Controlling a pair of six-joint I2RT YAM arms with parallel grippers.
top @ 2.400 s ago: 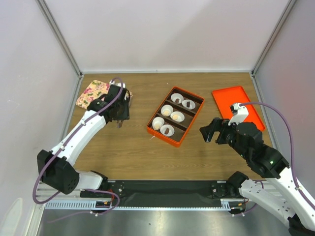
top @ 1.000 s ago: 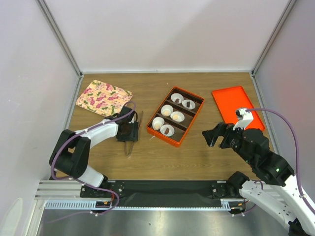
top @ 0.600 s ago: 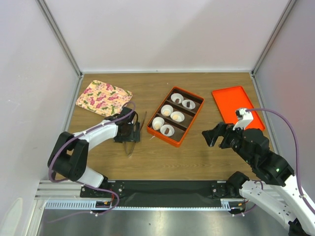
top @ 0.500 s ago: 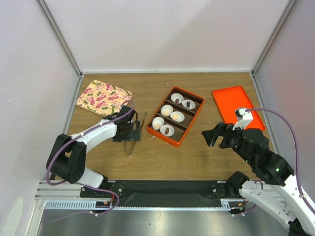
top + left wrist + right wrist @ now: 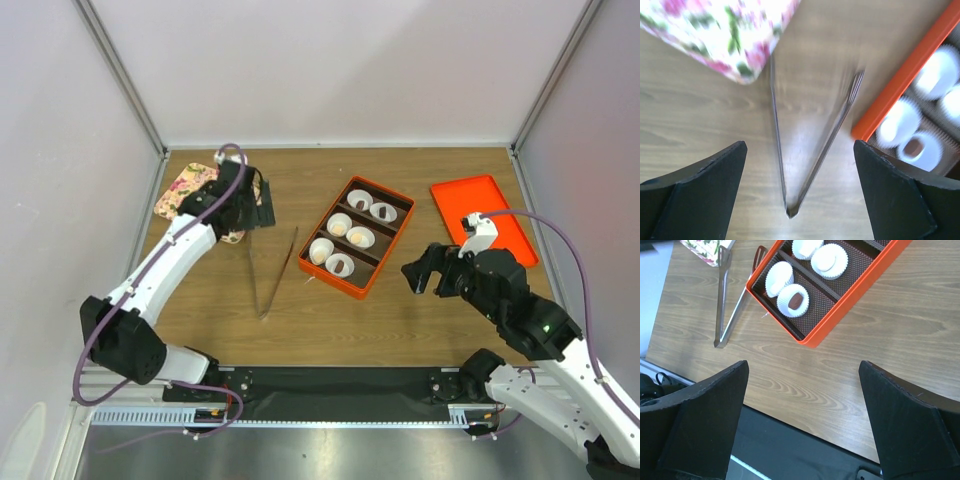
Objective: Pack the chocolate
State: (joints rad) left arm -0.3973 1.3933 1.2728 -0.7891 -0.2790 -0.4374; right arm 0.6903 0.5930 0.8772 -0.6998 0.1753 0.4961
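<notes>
The chocolate sits as small pieces inside white paper cups (image 5: 340,264) in the orange divided box (image 5: 328,281). Some pieces are dark (image 5: 796,300), others pale golden (image 5: 340,228). Metal tongs (image 5: 280,270) lie flat on the wood left of the box, also seen from the left wrist as tongs (image 5: 825,150) directly below. My left gripper (image 5: 257,205) hangs open and empty above the table, near the floral tray. To the right of the box my right gripper (image 5: 425,270) is open and empty, above the middle of the table.
A floral tray (image 5: 185,188) lies at the back left, partly under my left arm. An orange lid (image 5: 483,215) rests at the back right. The box rim (image 5: 900,82) shows right of the tongs. White walls enclose three sides.
My left gripper opened and let go of the tongs, which now lie on the table. It then rose and moved back toward the floral tray. The right gripper stayed almost still.
</notes>
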